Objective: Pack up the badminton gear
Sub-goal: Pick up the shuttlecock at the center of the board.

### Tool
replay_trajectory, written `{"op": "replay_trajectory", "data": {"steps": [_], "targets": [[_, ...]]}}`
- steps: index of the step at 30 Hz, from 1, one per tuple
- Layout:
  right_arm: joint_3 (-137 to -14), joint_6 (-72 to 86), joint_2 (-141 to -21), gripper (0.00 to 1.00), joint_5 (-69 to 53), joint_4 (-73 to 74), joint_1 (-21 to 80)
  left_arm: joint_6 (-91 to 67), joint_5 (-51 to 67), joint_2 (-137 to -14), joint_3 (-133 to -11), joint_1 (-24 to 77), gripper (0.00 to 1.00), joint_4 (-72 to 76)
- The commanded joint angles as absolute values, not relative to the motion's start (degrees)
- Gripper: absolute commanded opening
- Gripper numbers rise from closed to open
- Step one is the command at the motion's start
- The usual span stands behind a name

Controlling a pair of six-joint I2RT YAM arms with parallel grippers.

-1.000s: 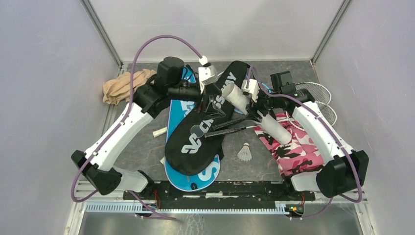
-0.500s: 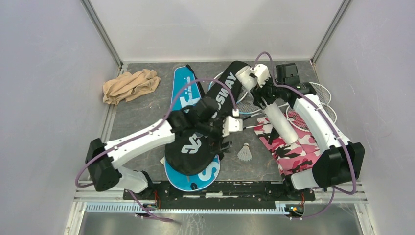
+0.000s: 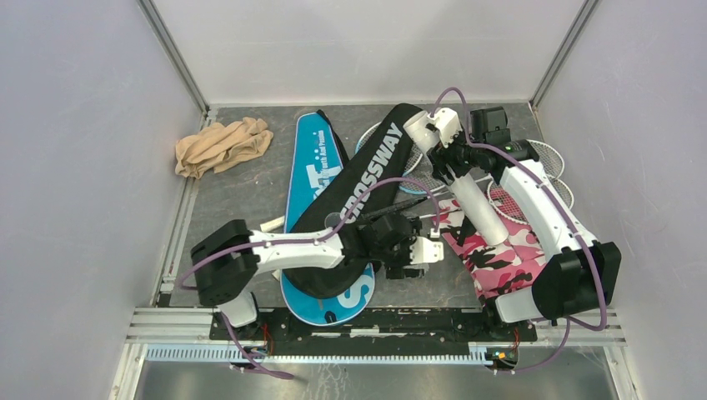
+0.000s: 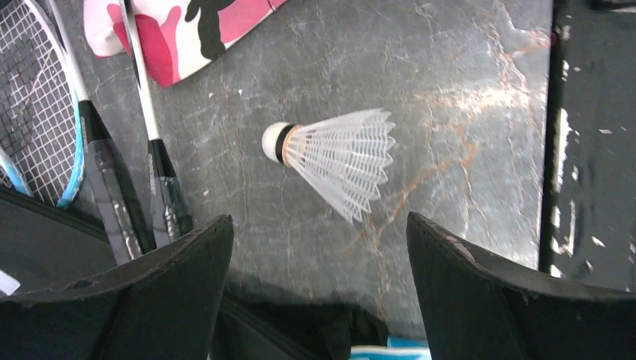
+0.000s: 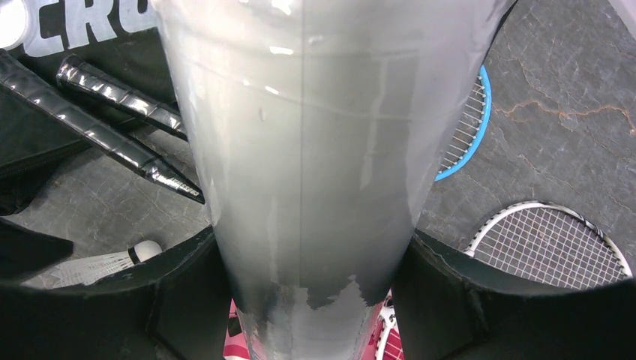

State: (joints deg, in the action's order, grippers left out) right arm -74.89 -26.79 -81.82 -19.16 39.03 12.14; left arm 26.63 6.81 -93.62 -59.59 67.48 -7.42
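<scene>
On a dark, marbled table walled by pale panels, seen from above, a black "CROSSWAY" cover lies diagonally across a blue cover. A tan cloth bundle sits at the far left. A pink camouflage cloth lies at the near right. The left arm reaches low across the black cover's near end, and the left gripper points down at the table between the covers and the pink cloth. The right gripper is clamped around a long white tube, which slants over the pink cloth. Silver racket heads lie at the far right.

From the left wrist, the two black fingers stand wide apart, grasping nothing. A white feather shuttlecock lies on its side on the table just beyond them, touching neither, with its cork pointing left. To the left are two dark racket handles and a blue-rimmed racket head.

From the right wrist, the tube fills the middle, and a finger presses on each side of it. A second shuttlecock view shows low on the left. The blue-rimmed head and a white-framed racket head lie to the right.
</scene>
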Motion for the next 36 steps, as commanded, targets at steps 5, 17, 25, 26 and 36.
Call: {"op": "replay_trajectory", "data": {"steps": [5,17,25,26,36], "targets": [[-74.9,-26.7,-81.0,0.06,-19.0,38.3,11.8,28.4,-1.7,-101.0,-60.5,70.0,0.86,5.8],[-74.7,-27.9,-80.7,0.06,-19.6,39.4,11.8,29.9,-4.9,-102.2,-61.1,70.2,0.23,5.4],[-76.4,-33.6,-79.8,0.08,-21.5,42.8,11.8,30.5,0.5,-94.8,-64.8,68.7,0.02,-8.5],[-76.6,-34.5,-79.8,0.08,-22.0,43.5,11.8,30.3,2.9,-93.8,-65.9,67.9,0.02,-11.3],[-82.7,-44.0,-80.4,0.08,-20.9,51.3,12.0,30.9,27.4,-85.4,-78.8,53.6,0.02,-40.7]]}}
